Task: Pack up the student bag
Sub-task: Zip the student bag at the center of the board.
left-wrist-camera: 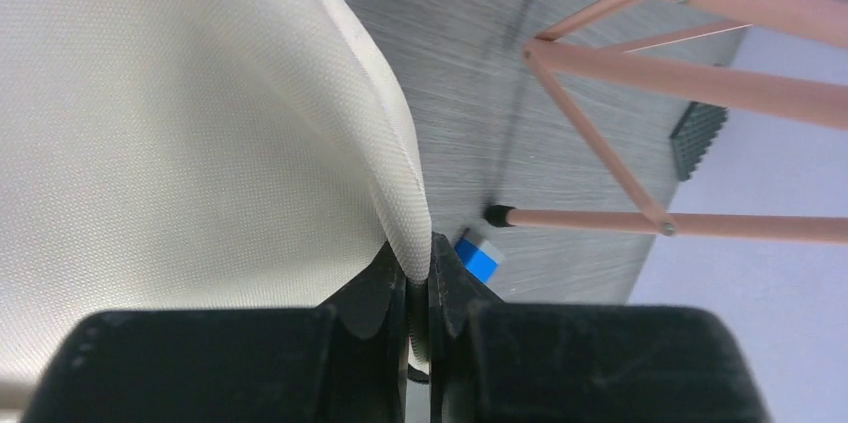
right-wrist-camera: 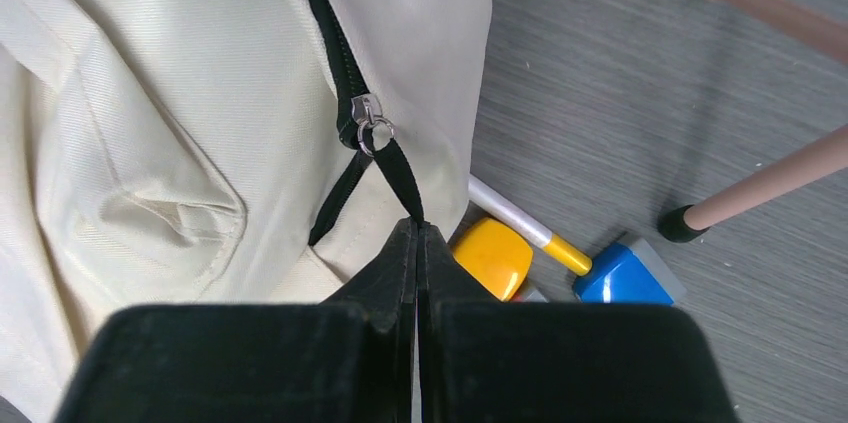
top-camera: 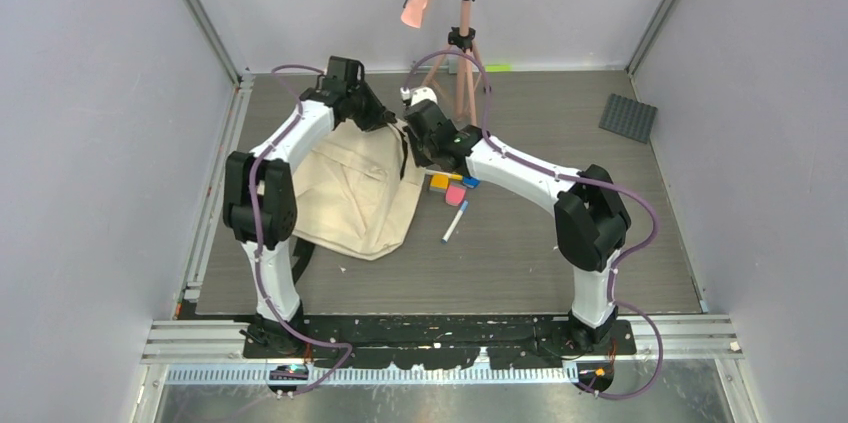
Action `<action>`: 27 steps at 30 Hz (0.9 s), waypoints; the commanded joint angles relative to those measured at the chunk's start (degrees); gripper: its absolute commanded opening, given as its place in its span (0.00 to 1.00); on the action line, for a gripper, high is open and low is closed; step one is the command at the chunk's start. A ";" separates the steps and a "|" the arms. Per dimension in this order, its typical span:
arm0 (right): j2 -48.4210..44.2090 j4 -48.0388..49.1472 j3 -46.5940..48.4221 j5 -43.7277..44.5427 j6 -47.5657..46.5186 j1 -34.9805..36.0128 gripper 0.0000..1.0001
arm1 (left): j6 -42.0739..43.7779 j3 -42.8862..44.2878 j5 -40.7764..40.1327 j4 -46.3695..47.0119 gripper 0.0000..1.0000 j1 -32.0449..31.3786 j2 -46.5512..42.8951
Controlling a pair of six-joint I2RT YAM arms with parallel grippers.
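**Top external view: one bag, two arms**

One student bag [top-camera: 350,193] lies on the left part of the grey bench [top-camera: 560,263]. The left end effector [left-wrist-camera: 420,268] is pinched on its cream edge. The right end effector [right-wrist-camera: 418,235] is pinched on its black zip strap [right-wrist-camera: 395,165]. Beside the bag lie one yellow thing [top-camera: 438,183], one blue thing [top-camera: 470,182], one pink thing [top-camera: 455,194] and two pens [top-camera: 455,223]. The arms hide the bag's top. One pink tripod [top-camera: 462,63] stands at the back, cut off above, between pale walls [top-camera: 90,143]

student bag [top-camera: 355,193] on table [top-camera: 520,263], left of centre | small blocks [top-camera: 447,185] just beside its right edge | one pen [top-camera: 455,223] before blocks | tripod [top-camera: 462,63] behind bag and blocks | mat [top-camera: 628,117] rear right, well apart
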 commanded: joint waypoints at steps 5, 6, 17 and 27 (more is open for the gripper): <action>-2.08 -7.59 1.46 9.03 -6.23 6.87 0.00 | -7.42 5.08 -1.11 14.21 0.00 3.57 -9.85; -1.98 -7.89 1.47 8.54 -6.14 7.51 0.01 | -7.46 6.05 -1.26 14.17 0.00 3.55 -10.25; -12.05 -9.70 -0.83 16.41 -0.73 11.76 0.01 | -6.26 12.96 -1.89 12.75 0.00 3.96 -17.83; -18.75 -6.89 6.15 14.11 -4.12 11.80 0.01 | -7.30 16.64 -1.74 13.61 0.00 4.01 -23.88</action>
